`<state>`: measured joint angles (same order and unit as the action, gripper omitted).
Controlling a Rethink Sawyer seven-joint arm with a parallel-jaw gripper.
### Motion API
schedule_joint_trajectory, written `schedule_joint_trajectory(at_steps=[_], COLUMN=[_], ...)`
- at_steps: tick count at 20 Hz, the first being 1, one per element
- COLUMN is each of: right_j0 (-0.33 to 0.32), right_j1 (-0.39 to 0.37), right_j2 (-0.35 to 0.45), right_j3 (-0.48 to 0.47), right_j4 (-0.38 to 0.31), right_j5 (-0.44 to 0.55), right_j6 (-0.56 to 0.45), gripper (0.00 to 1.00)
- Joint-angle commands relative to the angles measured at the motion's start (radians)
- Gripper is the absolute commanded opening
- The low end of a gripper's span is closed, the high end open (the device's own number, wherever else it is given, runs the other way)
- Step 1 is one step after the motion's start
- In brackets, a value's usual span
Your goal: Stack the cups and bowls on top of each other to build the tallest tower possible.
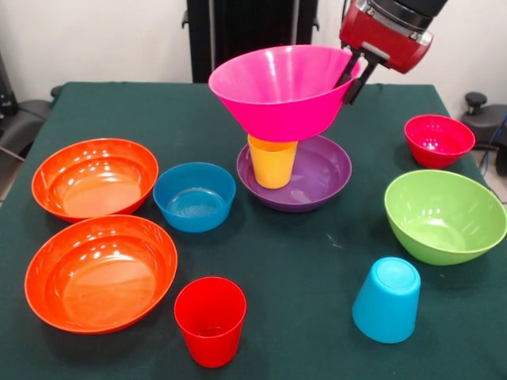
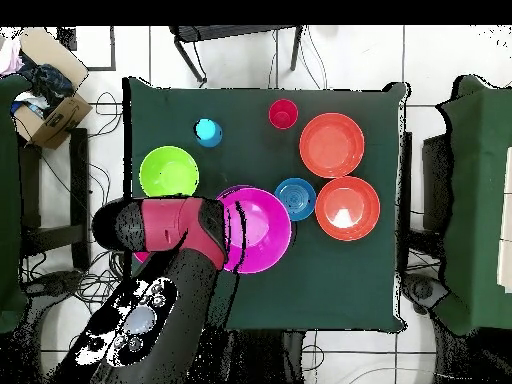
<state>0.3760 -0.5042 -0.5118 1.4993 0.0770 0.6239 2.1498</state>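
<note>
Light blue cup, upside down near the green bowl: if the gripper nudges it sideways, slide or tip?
Probably slides first: the light blue cup stands on its wider rim, narrow base up, so it looks fairly stable. A push high up could still tip it; then the tapered shape would likely roll in a curve. Glossy plastic looks light, stiff and perhaps slippery.

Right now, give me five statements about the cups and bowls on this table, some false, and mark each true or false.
1. The hand grips the rim of the large magenta plastic bowl. True.
2. The yellow plastic cup stands in the wide purple plastic bowl. True.
3. The light blue plastic cup stands mouth up. False: it is upside down, base on top.
4. The red plastic cup sits inside an orange bowl. False: it stands alone on the green tablecloth.
5. The two large orange plastic bowls are nested together. False: they sit side by side.
</note>
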Motion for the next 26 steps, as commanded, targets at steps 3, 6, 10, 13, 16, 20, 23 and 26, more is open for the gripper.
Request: schedule_joint_trajectory(at_steps=[3, 6, 10, 13, 16, 20, 23, 26], right_j0=[0.001, 0.010, 0.022, 0.025, 0.031, 0.036, 0.037, 0.041], right_j1=[0.054, 0.078, 0.107, 0.123, 0.129, 0.136, 0.137, 0.138], right_j2=[0.078, 0.063, 0.044, 0.036, 0.022, 0.008, 0.004, -0.001], right_j3=[-0.015, -0.041, -0.063, -0.074, -0.087, -0.102, -0.105, -0.106], right_j4=[-0.064, -0.067, -0.073, -0.075, -0.079, -0.083, -0.085, -0.088], right_j5=[0.098, 0.120, 0.133, 0.133, 0.146, 0.151, 0.152, 0.152], right_j6=[0.039, 0.049, 0.063, 0.063, 0.058, 0.056, 0.055, 0.057], gripper=[0.00, 0.00, 0.00, 0.00, 0.00, 0.00, 0.00, 0.00])
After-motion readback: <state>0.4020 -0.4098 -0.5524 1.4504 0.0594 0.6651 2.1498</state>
